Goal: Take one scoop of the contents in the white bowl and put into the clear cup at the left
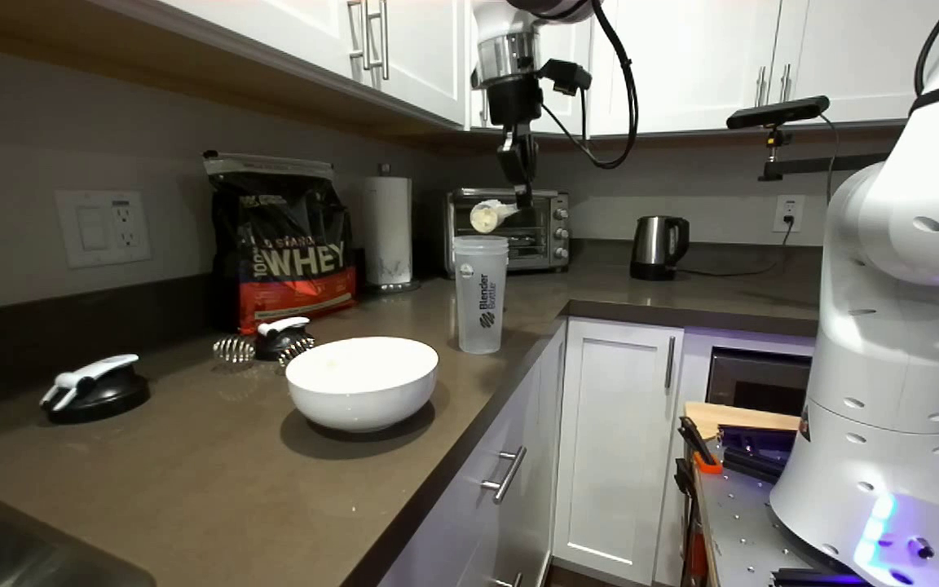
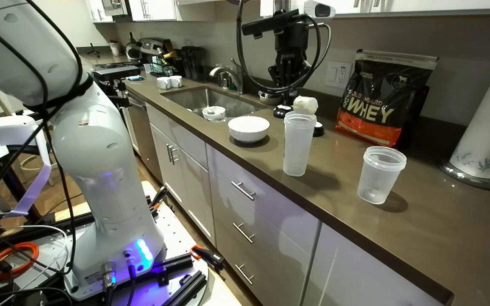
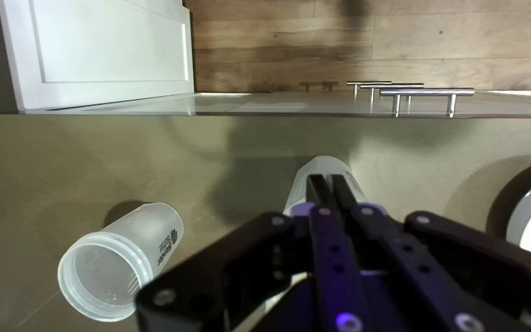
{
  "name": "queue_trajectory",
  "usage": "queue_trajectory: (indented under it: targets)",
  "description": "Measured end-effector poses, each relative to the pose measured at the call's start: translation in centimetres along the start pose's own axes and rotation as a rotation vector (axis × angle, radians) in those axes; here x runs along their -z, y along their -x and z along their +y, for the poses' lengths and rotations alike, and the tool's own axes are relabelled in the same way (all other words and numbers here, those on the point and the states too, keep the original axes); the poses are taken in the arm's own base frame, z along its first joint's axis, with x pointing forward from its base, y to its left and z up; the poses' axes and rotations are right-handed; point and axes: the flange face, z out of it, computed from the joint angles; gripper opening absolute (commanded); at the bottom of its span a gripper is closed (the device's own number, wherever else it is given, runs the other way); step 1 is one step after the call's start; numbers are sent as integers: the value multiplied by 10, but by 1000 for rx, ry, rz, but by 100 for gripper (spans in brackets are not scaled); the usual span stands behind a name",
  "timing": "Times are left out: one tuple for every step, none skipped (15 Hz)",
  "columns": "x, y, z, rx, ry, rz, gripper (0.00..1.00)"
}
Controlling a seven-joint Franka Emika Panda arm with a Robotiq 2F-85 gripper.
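My gripper [image 1: 523, 198] is shut on the handle of a scoop [image 1: 505, 210] heaped with cream powder [image 1: 484, 218]. In both exterior views the scoop hangs just over the rim of a tall clear cup [image 2: 298, 148], not touching it as far as I can see. In the wrist view that cup [image 3: 325, 166] shows partly behind the fingers, and the scoop itself is mostly covered. A similar clear cup [image 2: 381, 176] stands apart, farther from the bowl. The white bowl [image 1: 363, 406] rests on the counter near the front edge; its contents are hard to make out against the white inside.
A black whey bag [image 2: 381, 97] leans by the wall, with a paper-towel roll [image 1: 388, 228] beside it. Black lids [image 1: 107, 399] and wire whisk balls [image 1: 233, 350] lie on the counter. A toaster oven [image 1: 535, 253] and kettle [image 1: 653, 249] stand farther back. The sink [image 2: 211, 100] lies beyond the bowl.
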Motion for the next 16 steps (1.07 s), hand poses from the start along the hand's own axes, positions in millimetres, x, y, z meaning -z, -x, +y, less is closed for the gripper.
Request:
queue_trajectory:
  targets:
    - [0,0,0,0,0,0,4]
    - [0,0,0,0,0,0,4]
    - [0,0,0,0,0,0,1]
    - [0,0,0,0,0,0,1]
    - [0,0,0,0,0,0,1]
    - [0,0,0,-1,0,0,1]
    - [0,0,0,0,0,0,1]
    - [0,0,-1,1,0,0,1]
    - [0,0,-2,4,0,1,1]
    - [0,-1,-3,7,1,1,1]
    - [1,-1,-5,11,1,2,1]
    - [1,-1,-6,14,2,2,1]
    - [1,-2,-7,17,3,2,1]
    - [1,-2,-8,19,5,3,1]
    - [2,-2,-9,21,7,3,1]
    - [2,-2,-9,23,10,3,1]
